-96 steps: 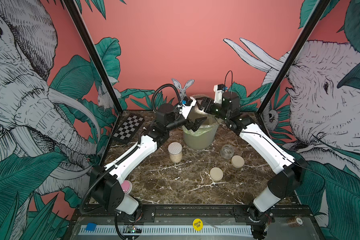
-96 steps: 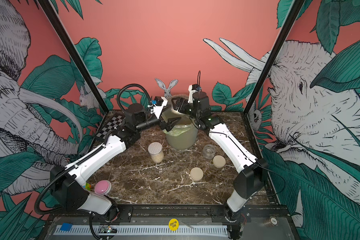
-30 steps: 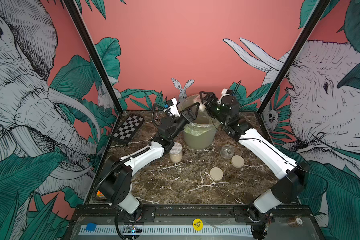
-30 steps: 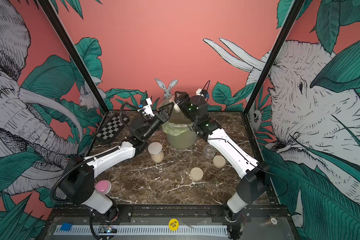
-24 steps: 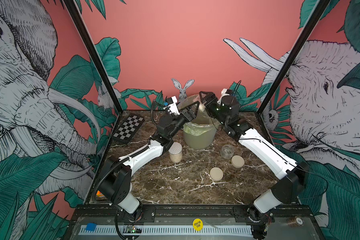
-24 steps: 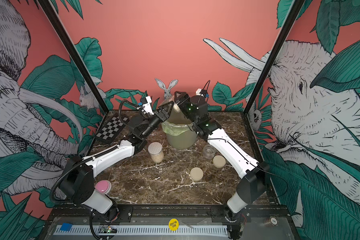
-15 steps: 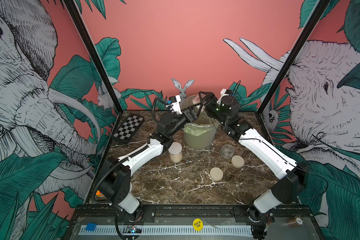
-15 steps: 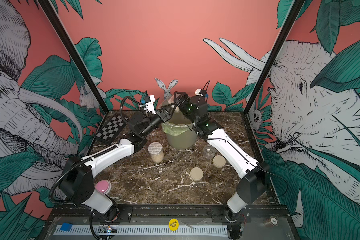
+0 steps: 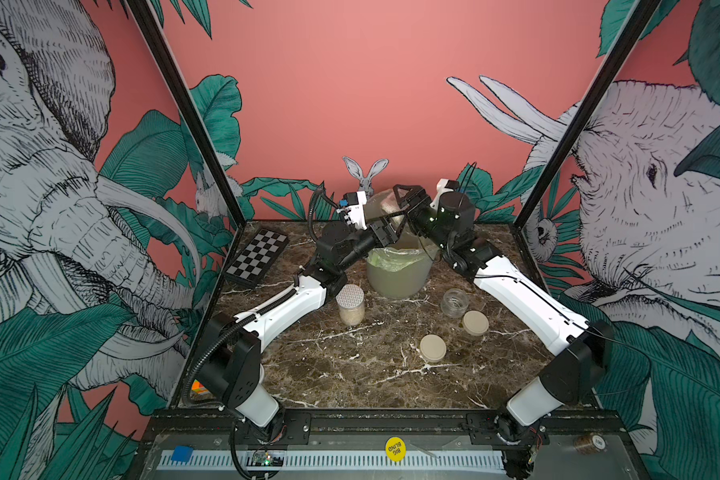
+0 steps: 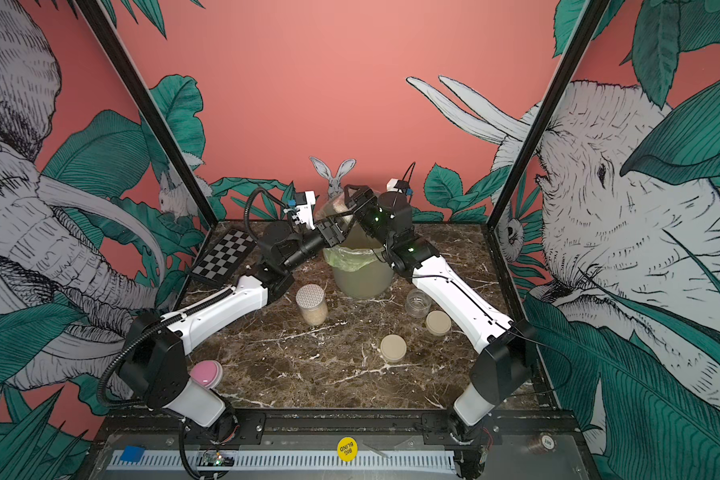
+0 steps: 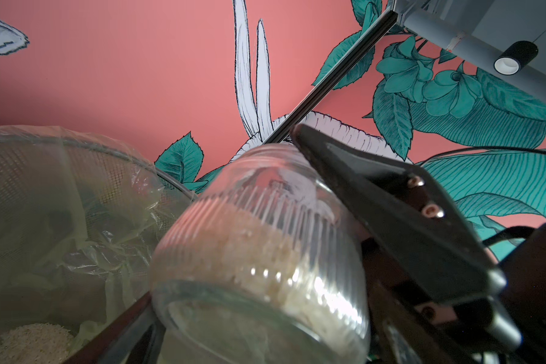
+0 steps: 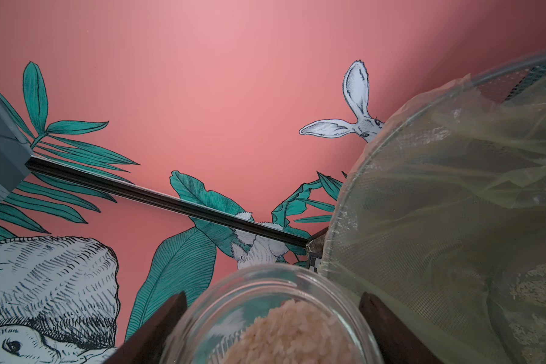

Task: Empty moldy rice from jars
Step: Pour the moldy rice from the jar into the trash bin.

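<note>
Vs three seconds back: left pincer [image 9: 391,224] has turned and shifted sideways at about the same height, right pincer [image 12: 272,302] has tipped upward. Right pincer pinches the small squat clear glass jar [image 11: 265,245], lidless, tilted, raised just beside the rim of the translucent mesh-patterned bin [image 9: 398,282] lined with a green-tinted bag [image 9: 395,259]. Left pincer spread wide at the jar's base; contact: can't tell. Its beige rice [image 12: 293,337] sits inside, not poured.

My read: one of three done. The second squat clear jar [image 9: 454,302] stands empty on the brown marble counter [image 9: 350,374], round beige lid [image 9: 474,322] beside it, another beige lid [image 9: 432,348] nearby. A rice heap [image 11: 29,343] lies in the bin. The tall clear jar with white dotted lid [image 9: 350,305]: closed, rice inside, not started.
</note>
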Controlling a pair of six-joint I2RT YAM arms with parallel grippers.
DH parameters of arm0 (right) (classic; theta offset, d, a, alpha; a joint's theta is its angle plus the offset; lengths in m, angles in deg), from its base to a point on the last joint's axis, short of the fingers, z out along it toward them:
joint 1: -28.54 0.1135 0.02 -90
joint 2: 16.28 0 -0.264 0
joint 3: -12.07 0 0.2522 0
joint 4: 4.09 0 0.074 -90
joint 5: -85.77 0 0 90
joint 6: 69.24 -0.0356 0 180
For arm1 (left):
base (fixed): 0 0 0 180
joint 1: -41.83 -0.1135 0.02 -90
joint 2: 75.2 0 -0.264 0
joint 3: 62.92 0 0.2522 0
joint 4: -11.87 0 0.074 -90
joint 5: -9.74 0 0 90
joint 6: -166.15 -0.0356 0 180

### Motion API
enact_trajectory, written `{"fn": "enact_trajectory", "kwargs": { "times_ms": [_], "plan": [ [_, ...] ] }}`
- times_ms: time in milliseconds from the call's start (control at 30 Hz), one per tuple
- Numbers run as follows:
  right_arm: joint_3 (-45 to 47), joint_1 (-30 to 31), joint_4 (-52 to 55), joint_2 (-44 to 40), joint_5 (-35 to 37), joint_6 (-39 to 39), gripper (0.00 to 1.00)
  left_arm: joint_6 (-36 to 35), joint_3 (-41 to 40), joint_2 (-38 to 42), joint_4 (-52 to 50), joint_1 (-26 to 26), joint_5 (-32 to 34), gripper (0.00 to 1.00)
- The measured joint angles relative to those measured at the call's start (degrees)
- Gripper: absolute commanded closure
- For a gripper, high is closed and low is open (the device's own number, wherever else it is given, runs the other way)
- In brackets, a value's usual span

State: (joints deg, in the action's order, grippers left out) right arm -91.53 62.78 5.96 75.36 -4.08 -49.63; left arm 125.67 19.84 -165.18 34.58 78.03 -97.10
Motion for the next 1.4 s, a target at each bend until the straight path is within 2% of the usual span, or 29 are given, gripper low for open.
{"fn": "enact_trajectory", "kwargs": {
  "times_ms": [267, 667, 1400],
  "plan": [
    [0.24, 0.00, -0.76, 0.00, 0.00, -0.02, 0.83, -0.07, -0.09, 0.00, 0.61, -0.39, -0.11, 0.01],
    [0.24, 0.07, -2.62, 0.00, -0.92, -0.17, 0.83, -0.07, -0.76, 0.44, 2.67, -0.81, -0.09, 0.08],
    [0.24, 0.22, -3.39, 0.09, -2.16, -1.22, 0.83, 0.46, -0.46, -0.59, 5.66, -1.36, -1.20, 0.08]
  ]
}}
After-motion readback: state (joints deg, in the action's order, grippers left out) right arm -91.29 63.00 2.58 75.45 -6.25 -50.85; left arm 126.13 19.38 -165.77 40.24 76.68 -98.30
